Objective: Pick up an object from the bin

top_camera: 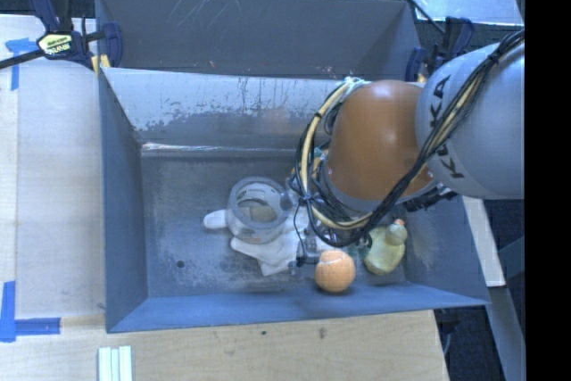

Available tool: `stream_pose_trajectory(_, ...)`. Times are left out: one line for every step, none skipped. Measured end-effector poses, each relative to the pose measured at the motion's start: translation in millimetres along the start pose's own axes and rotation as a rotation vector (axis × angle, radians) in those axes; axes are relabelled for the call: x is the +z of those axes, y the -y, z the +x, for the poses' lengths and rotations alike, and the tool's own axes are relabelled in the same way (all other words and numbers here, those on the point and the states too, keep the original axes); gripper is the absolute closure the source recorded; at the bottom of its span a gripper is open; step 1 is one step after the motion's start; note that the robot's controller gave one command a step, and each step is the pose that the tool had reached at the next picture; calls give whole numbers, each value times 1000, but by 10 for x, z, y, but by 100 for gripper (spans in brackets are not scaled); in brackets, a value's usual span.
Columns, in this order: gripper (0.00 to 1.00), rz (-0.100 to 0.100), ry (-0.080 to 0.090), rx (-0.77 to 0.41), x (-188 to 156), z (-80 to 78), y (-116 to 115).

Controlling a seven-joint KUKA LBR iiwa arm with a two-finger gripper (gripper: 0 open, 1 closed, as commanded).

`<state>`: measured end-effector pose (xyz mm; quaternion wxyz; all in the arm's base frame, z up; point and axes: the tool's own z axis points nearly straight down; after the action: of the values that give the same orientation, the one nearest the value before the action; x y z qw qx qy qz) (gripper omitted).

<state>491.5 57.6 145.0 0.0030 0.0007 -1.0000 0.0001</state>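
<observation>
Descent should be centred on the orange ball (335, 272) at lower centre, clear of the white rag (268, 254), though the jaws' state cannot be told.

Robotics lab: KUKA arm (482, 120), cable bundles (313, 138), grey metal bin (125, 219) on wooden bench (53, 192).

KUKA lettering, partly behind cables, on grey arm (486, 138)
</observation>
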Motion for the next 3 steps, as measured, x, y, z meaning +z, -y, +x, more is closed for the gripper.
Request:
stream_pose_trajectory(0, -1, 8, 1, -43, -18, 1)
stream_pose_trajectory(0, -1, 12, -32, 460, -104, -59)
stream_pose_trajectory(0, -1, 4, 2, 735, -201, -96)
